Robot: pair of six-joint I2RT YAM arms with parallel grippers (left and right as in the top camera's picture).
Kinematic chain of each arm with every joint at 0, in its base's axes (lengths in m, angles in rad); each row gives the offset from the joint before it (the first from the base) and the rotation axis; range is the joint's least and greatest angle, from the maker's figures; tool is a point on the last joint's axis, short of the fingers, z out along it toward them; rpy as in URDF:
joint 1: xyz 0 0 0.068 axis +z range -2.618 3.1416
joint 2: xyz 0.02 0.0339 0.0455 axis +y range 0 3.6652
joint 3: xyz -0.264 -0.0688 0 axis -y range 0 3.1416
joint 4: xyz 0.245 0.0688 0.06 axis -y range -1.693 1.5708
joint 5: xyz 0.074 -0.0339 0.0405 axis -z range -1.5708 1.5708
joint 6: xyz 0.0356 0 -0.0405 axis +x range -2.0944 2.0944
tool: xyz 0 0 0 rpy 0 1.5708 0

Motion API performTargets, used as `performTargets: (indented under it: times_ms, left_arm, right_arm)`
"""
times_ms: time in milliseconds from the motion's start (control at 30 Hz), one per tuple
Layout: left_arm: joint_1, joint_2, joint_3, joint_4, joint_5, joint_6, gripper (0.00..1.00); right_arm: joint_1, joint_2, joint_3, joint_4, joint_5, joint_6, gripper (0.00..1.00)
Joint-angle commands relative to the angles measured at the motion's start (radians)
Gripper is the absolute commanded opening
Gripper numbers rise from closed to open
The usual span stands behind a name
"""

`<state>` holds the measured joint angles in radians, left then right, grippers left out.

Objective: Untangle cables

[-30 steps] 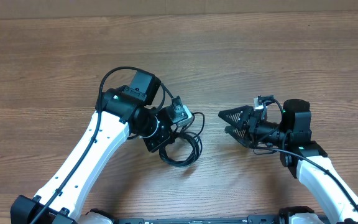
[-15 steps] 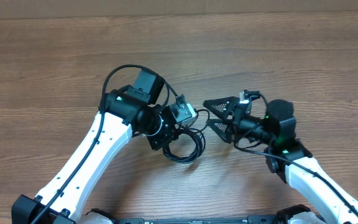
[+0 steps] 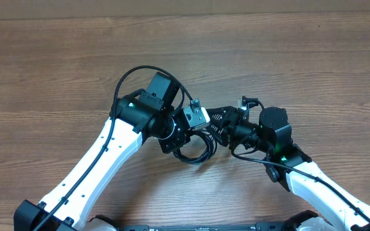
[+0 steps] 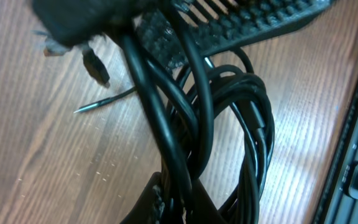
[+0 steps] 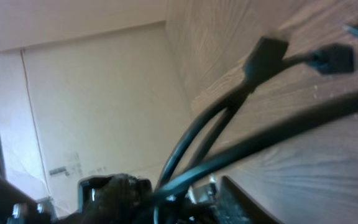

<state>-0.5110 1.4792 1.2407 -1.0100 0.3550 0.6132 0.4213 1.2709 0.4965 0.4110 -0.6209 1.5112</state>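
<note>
Thin black cables, tangled in one looped bundle

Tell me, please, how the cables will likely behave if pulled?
Probably floppy: the cables sag in loose loops. Likely to snag, since strands cross over each other. The small plug may catch in a loop.

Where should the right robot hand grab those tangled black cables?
Probably best on the loose strands just behind the plug ends, coming in from the right side. There the cables stick out free. The rest is a tight coil, and the left gripper clamps its left part.
</note>
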Motion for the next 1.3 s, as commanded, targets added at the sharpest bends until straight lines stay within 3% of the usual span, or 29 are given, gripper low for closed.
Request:
performTargets:
  times_ms: [0,233,400,500,633,800,900,967,1200,1267]
  left_arm:
    - [-0.007,-0.013,0.021,0.025,-0.001,0.001,0.04]
    - [-0.007,-0.013,0.021,0.039,0.0,0.0,0.04]
    - [-0.006,-0.013,0.021,0.044,0.0,0.0,0.04]
    - [-0.004,-0.013,0.021,0.045,-0.025,-0.029,0.04]
    - [0.013,-0.013,0.021,0.047,-0.157,-0.178,0.04]
    - [0.04,-0.013,0.021,0.055,-0.224,-0.427,0.04]
    - [0.053,-0.013,0.021,0.086,-0.224,-0.689,0.05]
    - [0.053,-0.013,0.021,0.103,-0.225,-0.785,0.15]
    - [0.052,-0.013,0.02,0.126,-0.225,-0.83,0.33]
    - [0.052,-0.013,0.019,0.124,-0.224,-0.831,0.33]
  right_arm:
    - [0.011,0.003,0.016,0.007,0.013,0.007,0.34]
    - [0.039,0.003,0.016,0.003,0.089,0.003,0.26]
    - [0.039,0.003,0.016,0.003,0.108,-0.009,0.04]
    - [0.039,0.003,0.016,0.001,0.09,-0.237,0.04]
    - [0.035,0.003,0.016,-0.049,0.078,-0.491,0.04]
    - [0.034,0.003,0.016,-0.058,0.076,-0.587,0.04]
    - [0.035,0.003,0.016,-0.075,0.056,-0.603,0.04]
    - [0.035,0.003,0.016,-0.086,0.05,-0.603,0.04]
    - [0.035,0.003,0.016,-0.131,0.051,-0.603,0.04]
    - [0.035,0.003,0.016,-0.13,0.058,-0.603,0.04]
